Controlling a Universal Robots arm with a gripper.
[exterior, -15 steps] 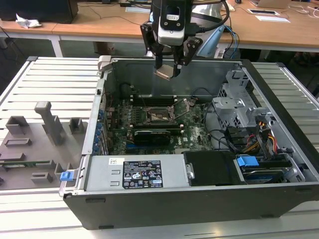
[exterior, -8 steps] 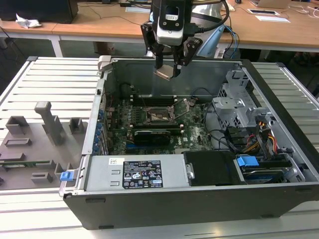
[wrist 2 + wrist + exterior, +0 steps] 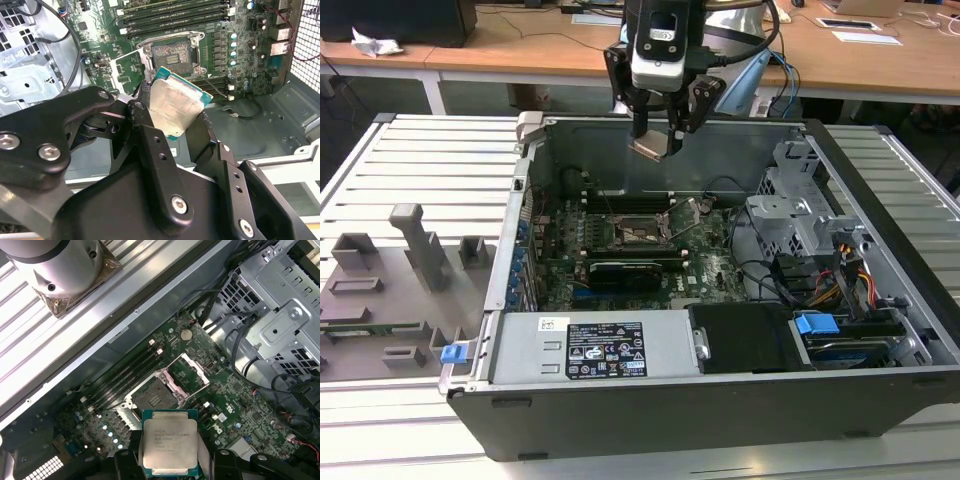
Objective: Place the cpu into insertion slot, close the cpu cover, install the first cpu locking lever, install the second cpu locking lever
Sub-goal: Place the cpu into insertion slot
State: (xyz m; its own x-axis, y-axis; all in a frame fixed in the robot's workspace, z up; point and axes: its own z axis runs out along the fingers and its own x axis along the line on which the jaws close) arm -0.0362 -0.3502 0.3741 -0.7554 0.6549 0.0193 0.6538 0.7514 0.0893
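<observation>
My gripper (image 3: 658, 138) hangs over the back of the open computer case, shut on the cpu (image 3: 655, 149), a flat square chip with a pale metal top. Both wrist views show the cpu (image 3: 172, 107) (image 3: 170, 442) pinched by its edges between the black fingers (image 3: 145, 107) and tilted. Well below it on the green board lies the insertion slot (image 3: 638, 229) (image 3: 171, 53) (image 3: 150, 399), dark, bare and silver-rimmed. The cpu cover (image 3: 127, 67) (image 3: 189, 372) stands swung open beside the slot, with board showing through its window.
Long black memory slots (image 3: 175, 15) run beside the socket. A black card (image 3: 625, 270) lies in front of it. The power supply (image 3: 590, 345) fills the case front, with a drive cage (image 3: 800, 215) and cables on the exterior view's right. Grey fixtures (image 3: 380, 290) sit on the table outside.
</observation>
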